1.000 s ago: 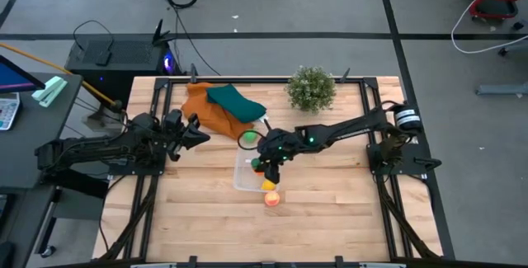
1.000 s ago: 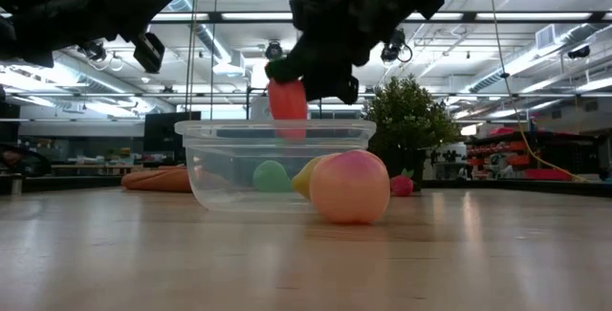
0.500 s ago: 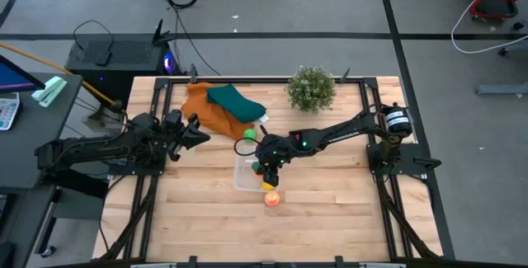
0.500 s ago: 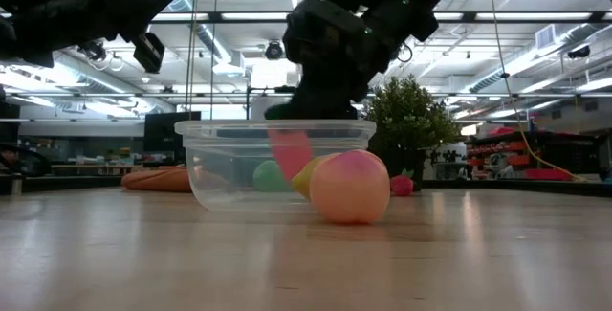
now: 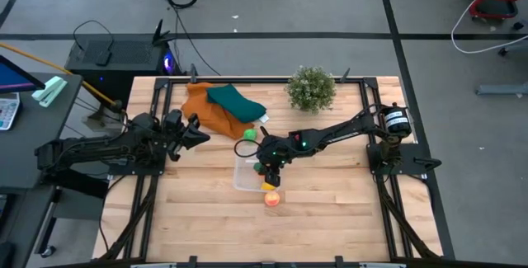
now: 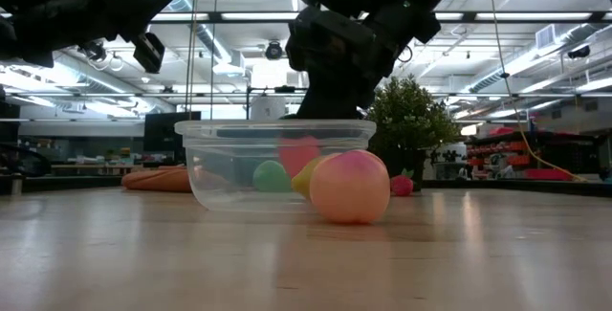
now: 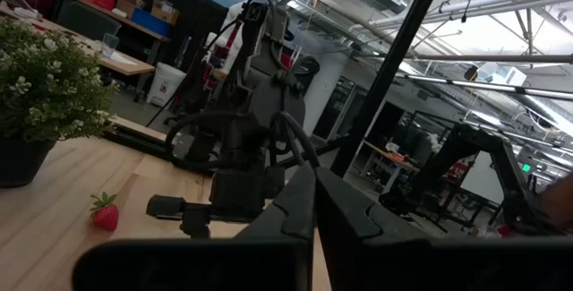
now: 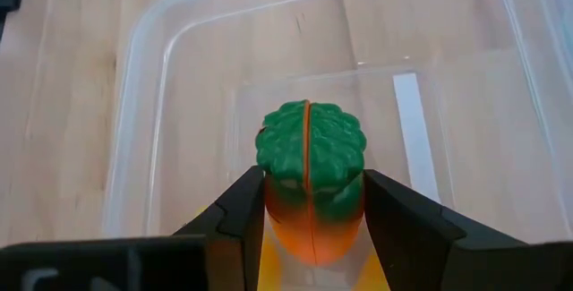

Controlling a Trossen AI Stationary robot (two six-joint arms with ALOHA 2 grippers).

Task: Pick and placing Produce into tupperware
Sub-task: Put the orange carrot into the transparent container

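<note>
**Carrot lowered into the tub, not yet let go; three pieces left outside**

The small square clear plastic tub with rounded corners (image 6: 274, 166) sits under the right gripper (image 8: 309, 203), whose two dark fingers (image 8: 240, 212) reach down inside its walls. They are clamped on an orange toy carrot with a bushy green top (image 8: 310, 170), one finger against each side of it, so this piece is inside the tub but, by my reading, not yet released.

Already lying in the tub, below and beside those fingers, is a yellow piece; a green rounded piece (image 6: 271, 176) lies outside, behind the tub. Outside it, a peach-coloured round fruit (image 6: 350, 188) rests on the table touching or just beside the tub's wall, and a small red toy strawberry (image 6: 402, 185) lies farther off, near the bushy potted plant (image 6: 409, 120). So I judge the job a little short of halfway: release the carrot, then fetch those three.

The left gripper (image 7: 312, 209) waits well apart from the tub, its fingers pressed together on nothing.

The right wrist view alone shows the grip on the carrot; the low view alone shows how deep it hangs and what lies beneath. The high view hides part of the tub's contents under the arm, yet it places the peach fruit (image 5: 271, 199) on the wooden table (image 5: 330, 210).
</note>
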